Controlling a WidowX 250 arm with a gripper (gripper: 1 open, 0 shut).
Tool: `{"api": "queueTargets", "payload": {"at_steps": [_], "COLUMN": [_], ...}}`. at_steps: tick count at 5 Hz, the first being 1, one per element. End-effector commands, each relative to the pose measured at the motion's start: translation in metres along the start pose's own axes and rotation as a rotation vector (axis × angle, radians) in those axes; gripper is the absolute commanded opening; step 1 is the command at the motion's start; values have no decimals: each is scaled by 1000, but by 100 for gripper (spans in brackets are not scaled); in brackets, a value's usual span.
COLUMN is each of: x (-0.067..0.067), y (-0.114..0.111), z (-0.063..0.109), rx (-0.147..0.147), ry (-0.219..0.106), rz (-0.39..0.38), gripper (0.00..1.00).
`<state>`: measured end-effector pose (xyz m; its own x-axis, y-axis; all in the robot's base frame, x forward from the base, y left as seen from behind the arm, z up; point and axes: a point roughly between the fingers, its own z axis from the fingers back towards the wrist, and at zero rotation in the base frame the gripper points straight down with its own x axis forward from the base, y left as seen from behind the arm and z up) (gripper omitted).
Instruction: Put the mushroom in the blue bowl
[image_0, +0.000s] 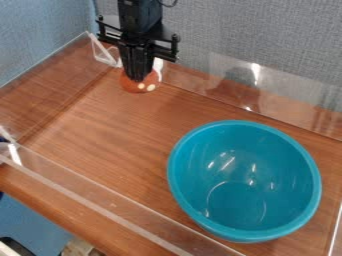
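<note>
My gripper (139, 78) hangs above the far left part of the wooden table, pointing straight down and shut on the mushroom (139, 84). The mushroom's reddish-brown cap and a pale patch show just below the black fingers, lifted off the table. The blue bowl (246, 180), a large glossy teal one, stands empty at the front right, well apart from the gripper.
Low clear plastic walls (267, 82) run around the wooden table (94, 130). A grey-blue backdrop stands behind. A white bracket (102, 45) sits at the back left beside the arm.
</note>
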<state>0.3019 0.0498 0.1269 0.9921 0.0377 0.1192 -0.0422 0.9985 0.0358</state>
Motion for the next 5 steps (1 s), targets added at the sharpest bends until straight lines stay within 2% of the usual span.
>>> {"api": "queueTargets", "payload": {"at_steps": [1,2,3,4,5], "x": [-3,-14,-22,-35,-41], "y": [-29,-70,-108,-132,-140], "z": [20,24,11,-6,-20], "rx": [-18,-53,-71,-86,-88], "ry": [-62,-57,-34,0,15], "rz": [-92,-207,-304,-370,-394], "gripper": [0,0,0,0,0]}}
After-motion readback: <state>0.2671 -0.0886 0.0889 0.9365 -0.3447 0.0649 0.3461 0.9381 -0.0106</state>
